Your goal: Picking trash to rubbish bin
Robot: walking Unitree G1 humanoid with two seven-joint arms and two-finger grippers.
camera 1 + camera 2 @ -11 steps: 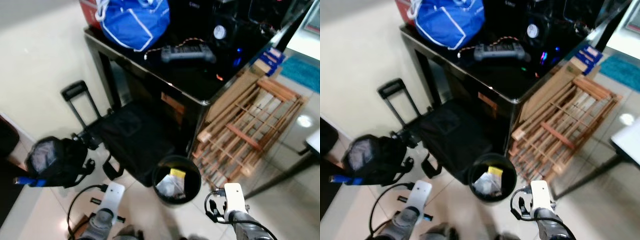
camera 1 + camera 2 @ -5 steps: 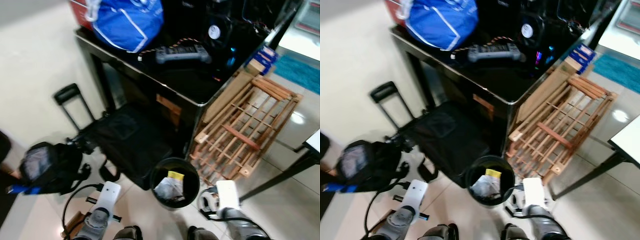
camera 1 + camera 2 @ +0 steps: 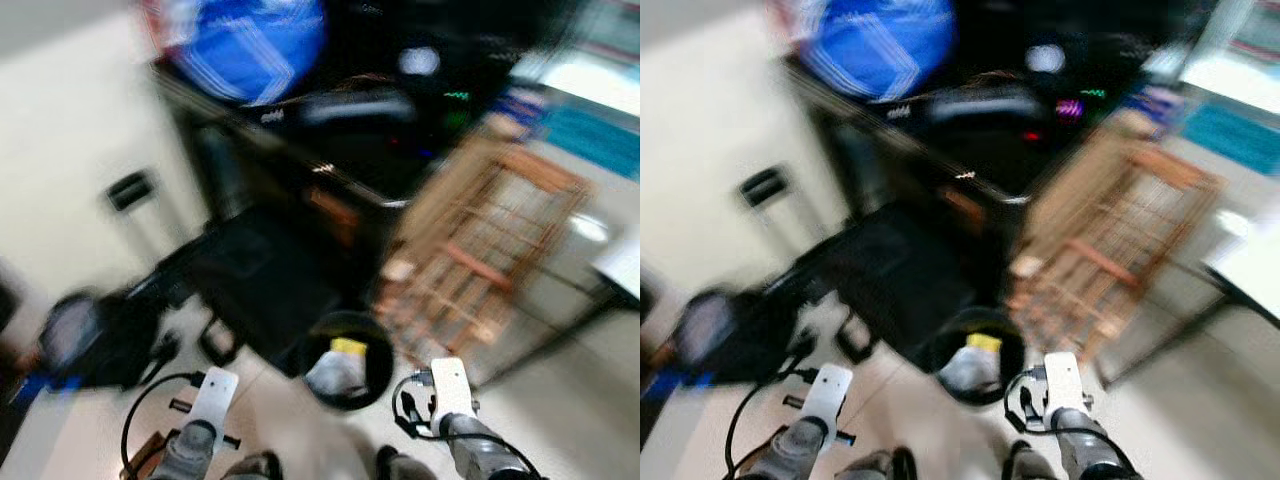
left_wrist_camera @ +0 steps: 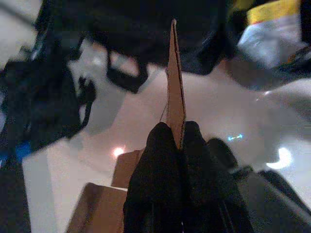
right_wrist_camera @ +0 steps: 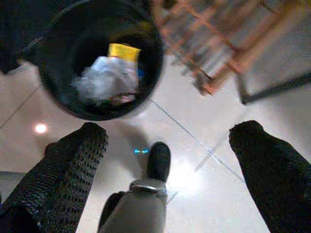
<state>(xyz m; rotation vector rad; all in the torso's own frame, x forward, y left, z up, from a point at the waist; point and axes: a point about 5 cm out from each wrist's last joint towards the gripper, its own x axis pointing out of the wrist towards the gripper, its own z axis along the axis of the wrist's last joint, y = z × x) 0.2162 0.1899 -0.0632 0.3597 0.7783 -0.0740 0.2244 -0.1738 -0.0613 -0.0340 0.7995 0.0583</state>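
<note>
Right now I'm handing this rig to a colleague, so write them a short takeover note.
Left gripper: shut on a thin flat brown cardboard piece, held low to the left of the bin.
Right gripper: open and empty, hanging just right of the bin.
Round black rubbish bin: on the floor before the robot, already holding crumpled white trash and a yellow item.
Done: cardboard picked up.
Left: bring it over the bin and release. Head views are blurred.

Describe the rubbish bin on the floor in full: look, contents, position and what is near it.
The rubbish bin is round, black and open-topped, standing upright on the pale tiled floor. Inside lie a crumpled whitish wrapper and a yellow item. A black bag lies on the robot's left of it, a wooden rack on its right. The right gripper, fingers wide apart, hangs nearby without touching it.
</note>
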